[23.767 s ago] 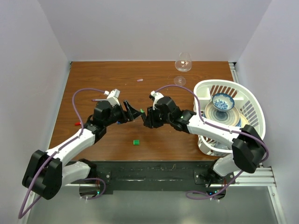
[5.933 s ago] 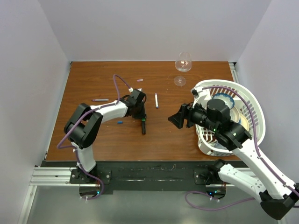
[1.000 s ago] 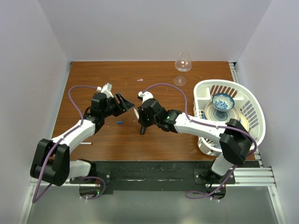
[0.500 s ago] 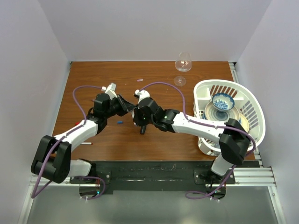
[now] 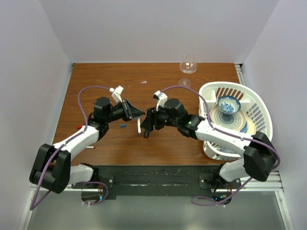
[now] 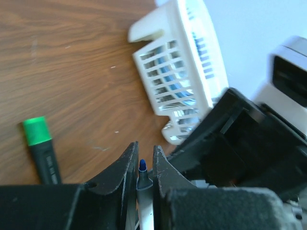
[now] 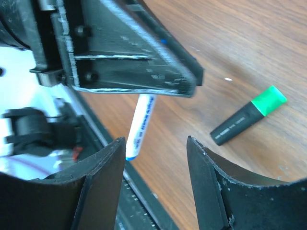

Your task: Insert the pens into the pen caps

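White-bodied pen (image 5: pixel 139 125) is pinched in the left claw (image 5: pixel 139 114), held above the middle of the table (image 5: pixel 96 76). In the left wrist view its blue tip (image 6: pixel 142 165) pokes out between the clenched fingers (image 6: pixel 125 167) and the body runs back toward the camera. From above, its long axis runs roughly toward the near edge. The right claw (image 7: pixel 154 142) is released just beside it, fingers spread, grasping nothing. A black marker with a green cap (image 7: pixel 249 117) lies flat on the table below. A blue cap (image 5: pixel 123 125) lies to its left, a red cap (image 5: pixel 79 127) near the left edge, and a pink cap (image 5: pixel 143 82) toward the far edge.
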Robot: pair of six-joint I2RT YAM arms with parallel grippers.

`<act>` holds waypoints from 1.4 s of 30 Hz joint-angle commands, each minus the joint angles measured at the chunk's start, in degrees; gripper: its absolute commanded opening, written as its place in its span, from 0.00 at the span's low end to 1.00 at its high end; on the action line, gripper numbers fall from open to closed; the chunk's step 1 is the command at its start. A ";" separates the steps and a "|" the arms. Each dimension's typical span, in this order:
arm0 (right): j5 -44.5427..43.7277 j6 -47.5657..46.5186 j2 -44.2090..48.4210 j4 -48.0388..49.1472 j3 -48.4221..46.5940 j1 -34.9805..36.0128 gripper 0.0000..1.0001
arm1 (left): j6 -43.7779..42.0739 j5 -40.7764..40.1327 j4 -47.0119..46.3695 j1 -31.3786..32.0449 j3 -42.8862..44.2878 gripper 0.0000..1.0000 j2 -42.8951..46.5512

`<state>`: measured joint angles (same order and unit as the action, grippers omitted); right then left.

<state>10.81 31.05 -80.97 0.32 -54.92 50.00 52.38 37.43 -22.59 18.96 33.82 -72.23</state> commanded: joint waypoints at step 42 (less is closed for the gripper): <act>0.80 11.67 6.34 16.03 11.94 -1.75 0.00 | 23.62 -46.12 44.81 0.11 4.41 0.71 19.32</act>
<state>17.10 46.19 -78.30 19.70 -43.03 48.31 63.00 6.00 3.36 19.25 36.71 -53.87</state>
